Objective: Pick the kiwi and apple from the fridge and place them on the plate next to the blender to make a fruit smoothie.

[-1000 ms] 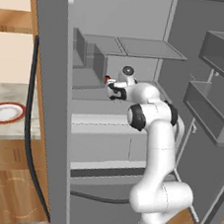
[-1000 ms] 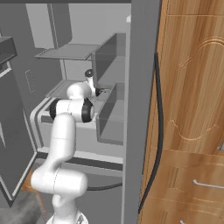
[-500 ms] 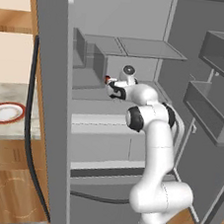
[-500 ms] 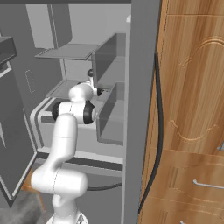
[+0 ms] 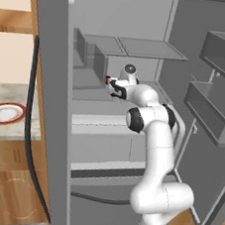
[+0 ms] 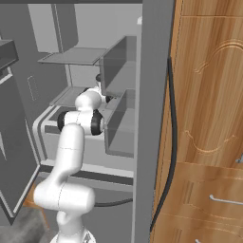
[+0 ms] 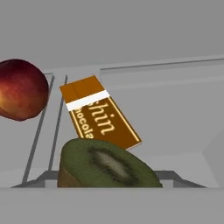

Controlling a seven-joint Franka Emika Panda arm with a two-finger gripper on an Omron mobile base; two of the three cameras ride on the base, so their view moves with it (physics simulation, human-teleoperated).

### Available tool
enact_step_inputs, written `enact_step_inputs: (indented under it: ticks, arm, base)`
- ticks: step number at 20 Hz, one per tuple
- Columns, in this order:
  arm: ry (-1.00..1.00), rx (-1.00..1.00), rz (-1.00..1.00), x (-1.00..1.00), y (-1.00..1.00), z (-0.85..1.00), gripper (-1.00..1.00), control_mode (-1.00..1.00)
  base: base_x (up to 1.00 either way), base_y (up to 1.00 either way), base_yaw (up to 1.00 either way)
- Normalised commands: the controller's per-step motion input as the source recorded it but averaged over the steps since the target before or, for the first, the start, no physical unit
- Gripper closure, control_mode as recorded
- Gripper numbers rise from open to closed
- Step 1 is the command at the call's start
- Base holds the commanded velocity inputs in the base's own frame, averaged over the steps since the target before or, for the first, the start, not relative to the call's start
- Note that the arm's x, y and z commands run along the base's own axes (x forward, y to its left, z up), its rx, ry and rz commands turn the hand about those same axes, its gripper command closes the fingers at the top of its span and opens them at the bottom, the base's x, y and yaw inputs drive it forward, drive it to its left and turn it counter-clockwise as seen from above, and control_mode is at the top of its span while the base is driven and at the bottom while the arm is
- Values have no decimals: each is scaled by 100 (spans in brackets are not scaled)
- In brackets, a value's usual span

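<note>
A: Item one?
B: Brownish olive-green cut kiwi [image 7: 107, 165], on a grey fridge shelf [image 7: 175, 113], directly before the hand camera.

A: Item two?
B: Glossy red apple [image 7: 21, 89], upper left of the kiwi, apart from it.

A: Other stock?
B: Orange-brown chocolate bar [image 7: 101, 114], flat behind the kiwi.

A: Gripper [image 5: 109, 85]?
B: Inside the tall grey fridge [image 5: 46, 101]; whether its jaws grip the kiwi, cannot tell.

A: Plate?
B: Red-rimmed white plate [image 5: 4, 113], on the counter [image 5: 8, 126] left.

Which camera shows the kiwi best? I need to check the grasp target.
The hand view: the kiwi sits large and close at the bottom. From the left base view only a red speck of the apple shows by the hand; I cannot make out the kiwi there.
</note>
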Motion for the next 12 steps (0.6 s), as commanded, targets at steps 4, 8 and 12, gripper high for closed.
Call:
enact_step_inputs:
  ticks: [4, 8, 12]
  arm:
    - [0, 0, 0, -5, 0, 0, 100, -100]
    - [0, 0, 0, -35, 0, 0, 100, -100]
    - [-9, 0, 0, -54, 0, 0, 100, -100]
  base:
    - [0, 0, 0]
    - [0, 0, 0]
    - [0, 0, 0]
